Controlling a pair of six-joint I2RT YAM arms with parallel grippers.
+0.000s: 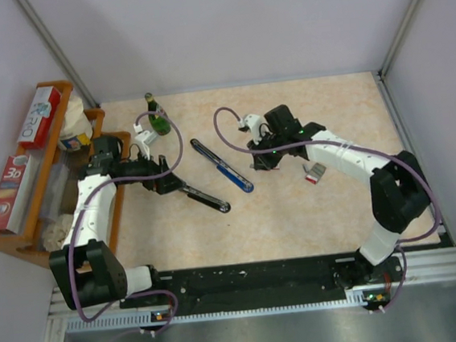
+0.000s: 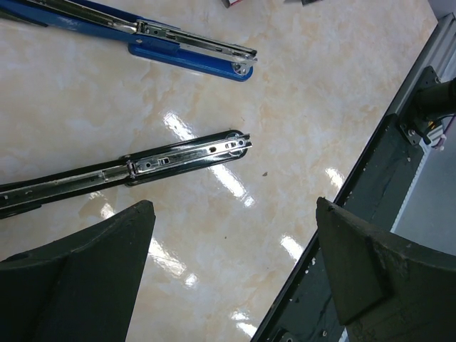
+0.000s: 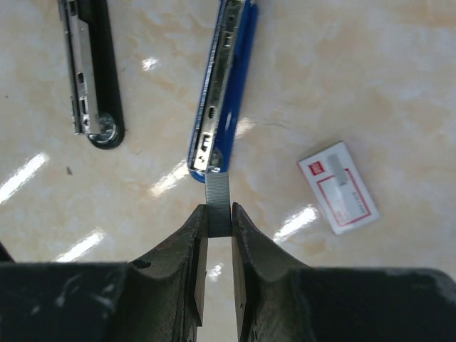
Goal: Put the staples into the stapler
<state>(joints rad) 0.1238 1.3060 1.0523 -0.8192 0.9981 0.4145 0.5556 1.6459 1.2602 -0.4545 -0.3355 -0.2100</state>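
My right gripper (image 3: 219, 211) is shut on a short grey strip of staples (image 3: 217, 194), and the strip's far end reaches the near tip of the blue stapler (image 3: 226, 78), which lies opened flat with its metal channel showing. The white staple box with a red label (image 3: 337, 187) lies flat to the right. A black stapler (image 2: 142, 165), also opened flat, lies on the table just beyond my left gripper (image 2: 234, 206), which is wide open with nothing between its fingers. From above, the blue stapler (image 1: 221, 165) and the black stapler (image 1: 206, 198) lie side by side between the right gripper (image 1: 258, 162) and the left gripper (image 1: 167, 185).
A green bottle (image 1: 156, 116) stands at the back left. A wooden rack (image 1: 42, 169) with boxes and jars lines the left wall. The black base rail (image 1: 255, 280) runs along the near edge. Walls close in the table on three sides.
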